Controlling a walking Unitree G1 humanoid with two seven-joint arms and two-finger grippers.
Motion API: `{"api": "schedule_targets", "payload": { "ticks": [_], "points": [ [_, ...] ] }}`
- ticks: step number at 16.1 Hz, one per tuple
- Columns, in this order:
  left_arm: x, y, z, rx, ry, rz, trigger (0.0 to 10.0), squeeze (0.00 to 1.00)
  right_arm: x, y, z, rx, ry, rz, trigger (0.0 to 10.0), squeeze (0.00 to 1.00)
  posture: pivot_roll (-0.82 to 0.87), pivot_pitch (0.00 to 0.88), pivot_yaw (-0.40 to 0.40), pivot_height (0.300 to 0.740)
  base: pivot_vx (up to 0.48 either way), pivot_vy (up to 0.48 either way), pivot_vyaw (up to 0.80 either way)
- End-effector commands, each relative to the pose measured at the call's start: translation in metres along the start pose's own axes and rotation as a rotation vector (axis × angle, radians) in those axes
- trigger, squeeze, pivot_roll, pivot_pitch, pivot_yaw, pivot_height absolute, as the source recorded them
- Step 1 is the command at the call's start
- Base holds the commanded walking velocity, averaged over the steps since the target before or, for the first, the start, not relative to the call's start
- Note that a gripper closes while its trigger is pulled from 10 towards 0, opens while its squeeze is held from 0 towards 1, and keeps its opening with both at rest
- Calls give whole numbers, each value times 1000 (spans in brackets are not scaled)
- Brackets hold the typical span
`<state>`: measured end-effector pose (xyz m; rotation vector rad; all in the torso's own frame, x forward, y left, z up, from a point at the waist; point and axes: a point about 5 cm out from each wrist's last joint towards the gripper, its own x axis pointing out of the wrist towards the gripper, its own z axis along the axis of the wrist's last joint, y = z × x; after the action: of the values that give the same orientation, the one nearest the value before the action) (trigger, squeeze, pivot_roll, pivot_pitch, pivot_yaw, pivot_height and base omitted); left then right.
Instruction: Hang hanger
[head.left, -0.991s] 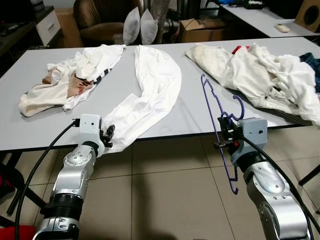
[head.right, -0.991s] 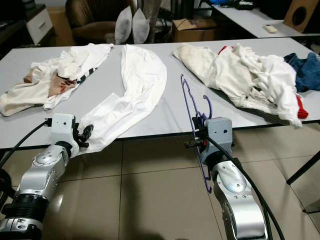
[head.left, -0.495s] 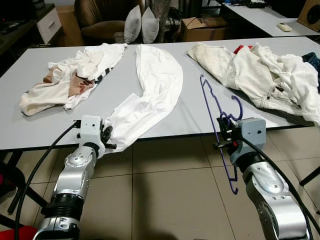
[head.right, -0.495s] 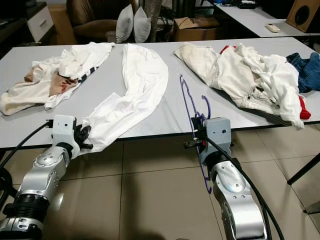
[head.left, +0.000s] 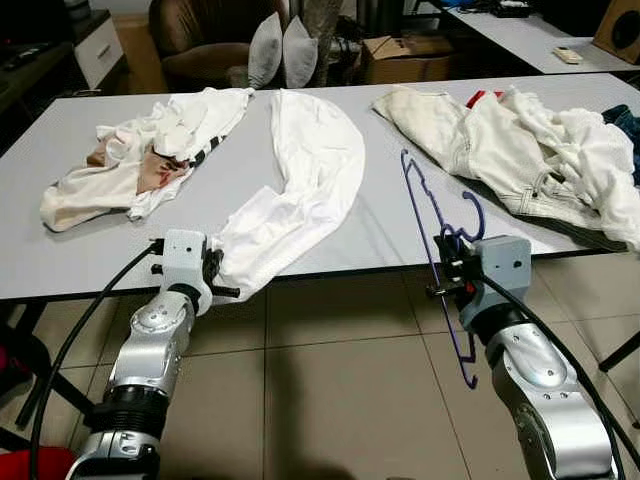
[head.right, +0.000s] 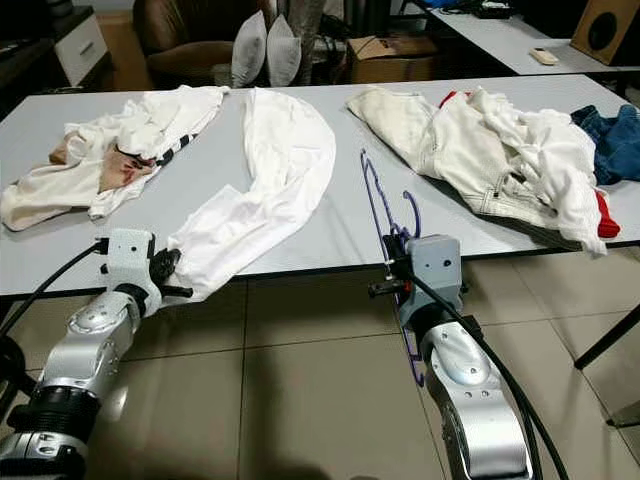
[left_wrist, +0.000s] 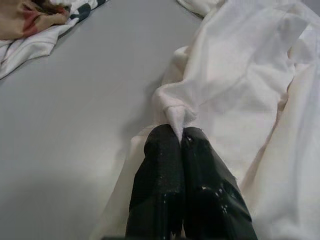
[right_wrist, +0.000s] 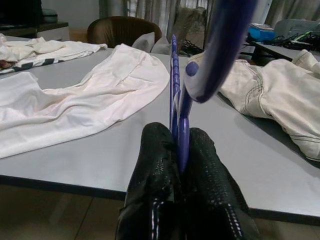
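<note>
A long white garment (head.left: 300, 180) lies across the middle of the grey table (head.left: 100, 250), one end drooping over the front edge. My left gripper (head.left: 218, 283) is shut on that end; in the left wrist view the black fingers (left_wrist: 165, 165) pinch a fold of white cloth (left_wrist: 225, 85). A purple hanger (head.left: 435, 240) stands upright at the front edge, clamped by my right gripper (head.left: 447, 276), which is shut on it. In the right wrist view the fingers (right_wrist: 160, 155) squeeze the hanger's purple bar (right_wrist: 176, 85) and its hook curves overhead.
A heap of white and striped clothes (head.left: 140, 160) lies at the table's left. Cream jeans and white garments (head.left: 520, 150) pile at the right, with blue denim (head.right: 610, 140) at the far right. A brown chair with cushions (head.left: 250, 45) stands behind. Tiled floor lies below.
My left gripper has pulled the white garment's end slightly along the table edge. The right arm and hanger stay put; the camera shifted a little.
</note>
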<state>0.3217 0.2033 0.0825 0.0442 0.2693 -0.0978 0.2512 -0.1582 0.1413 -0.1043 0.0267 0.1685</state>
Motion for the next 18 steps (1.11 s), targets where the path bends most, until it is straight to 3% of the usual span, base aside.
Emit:
{"api": "schedule_targets", "payload": {
  "ticks": [1, 3, 5, 6, 8, 10, 11, 13, 15, 17, 18],
  "points": [
    [6, -4, 13, -20, -37, -29, 0, 0, 4, 0, 1, 3, -2, 3, 10000, 0, -243, 0, 52, 740, 0, 0, 0],
    [17, -8, 32, 2, -77, -60, 0, 0, 4, 0, 2, 2, -5, 2, 10000, 0, -240, 0, 50, 740, 0, 0, 0],
    [33, -17, 69, 34, -152, -103, 0, 0, 9, 1, 4, 2, -17, -4, 10000, 0, -232, 0, 62, 740, 0, 0, 0],
    [41, -31, 98, 58, -211, -157, 0, 0, 12, 0, 6, 8, -35, -19, 10000, 0, -230, 0, 70, 740, 0, 0, 0],
    [46, -75, 157, 85, -364, -299, 0, 0, 11, -3, 10, 21, -57, -55, 10000, 0, -233, 0, 72, 740, 0, 0, 0],
    [39, -120, 185, 109, -467, -439, 0, 0, 6, -5, 7, 18, -46, -64, 10000, 0, -245, 0, 66, 740, 0, 0, 0],
    [36, -139, 186, 123, -481, -501, 0, 0, 5, -6, 7, 16, -44, -65, 10000, 0, -250, 0, 61, 740, 0, 0, 0],
    [34, -170, 165, 191, -444, -594, 0, 0, 5, -7, 8, 9, -42, -65, 10000, 0, -262, 0, 54, 740, 0, 0, 0],
    [36, -179, 141, 219, -373, -626, 0, 0, 4, -6, 6, 4, -34, -56, 10000, 0, -266, 0, 53, 740, 0, 0, 0],
    [38, -176, 134, 229, -346, -619, 0, 0, 3, -4, 4, 7, -22, -49, 10000, 0, -261, 0, 50, 740, 0, 0, 0],
    [39, -174, 132, 245, -335, -608, 2275, 0, 2, -3, 2, 5, -15, -43, 10000, 0, -260, 0, 49, 740, 0, 0, 0]
  ]
}}
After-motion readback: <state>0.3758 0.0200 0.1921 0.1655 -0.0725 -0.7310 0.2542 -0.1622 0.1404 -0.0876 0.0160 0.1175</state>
